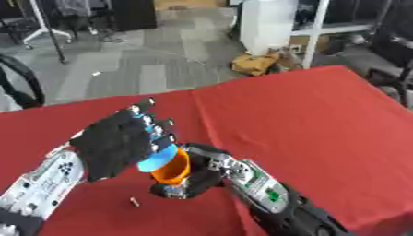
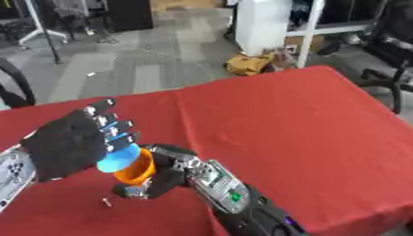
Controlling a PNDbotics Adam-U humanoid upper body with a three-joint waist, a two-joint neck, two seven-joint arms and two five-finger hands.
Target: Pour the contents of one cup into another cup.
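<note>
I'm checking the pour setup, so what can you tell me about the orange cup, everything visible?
The orange cup looks like smooth plastic, round, with an open rim. It is held above the red tablecloth, tilted with its mouth toward the blue cup, whose rim meets or overlaps it. The right hand is curled round its lower part from the right; the left hand holds the blue cup. Its contents cannot be seen. A small pale object lies on the cloth below.

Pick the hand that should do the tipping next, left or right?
Left, probably. The left hand holds the blue cup tilted right at the mouth of the orange cup. The right hand has its fingers round the orange cup, steadying it as receiver.
</note>
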